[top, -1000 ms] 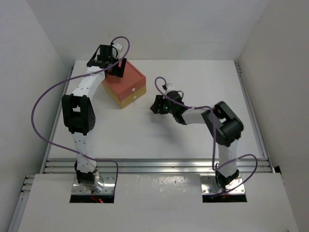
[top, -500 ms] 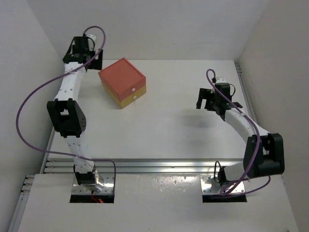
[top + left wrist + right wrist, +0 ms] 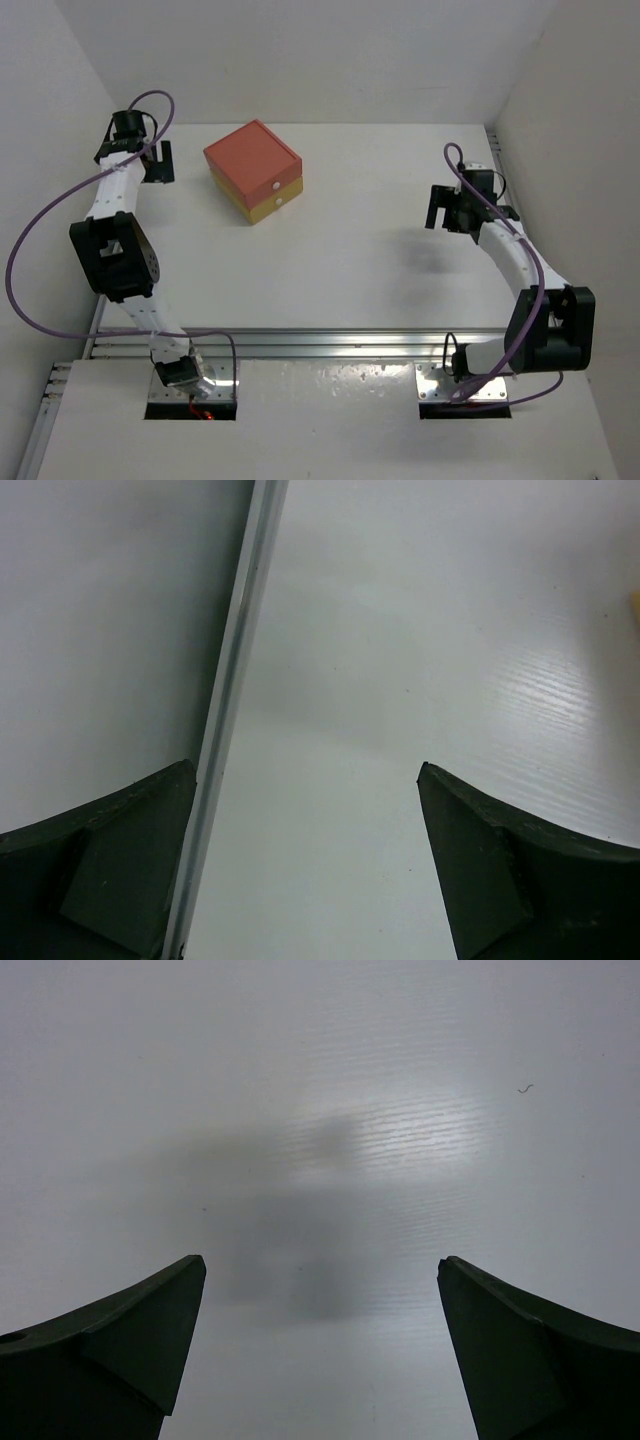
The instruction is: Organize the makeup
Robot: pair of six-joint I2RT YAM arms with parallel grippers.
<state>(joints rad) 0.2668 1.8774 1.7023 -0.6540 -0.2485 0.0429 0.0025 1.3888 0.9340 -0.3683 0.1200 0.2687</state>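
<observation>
The white table (image 3: 340,270) bears a coral-red and yellow drawer box (image 3: 254,170), set askew at far left with its knobbed fronts facing near-right. The makeup is out of sight, so its lie cannot be told. The left arm stretches to the far-left corner, and the left gripper (image 3: 155,165) gapes empty over the edge rail (image 3: 232,710). The right arm bends up the right side, and the right gripper (image 3: 443,208) hangs wide and empty above bare table.

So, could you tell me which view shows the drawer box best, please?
The top view: the whole drawer box shows, red above yellow. The left wrist view catches only a yellow sliver at its right edge, perhaps the box; the right wrist view shows only table.
</observation>
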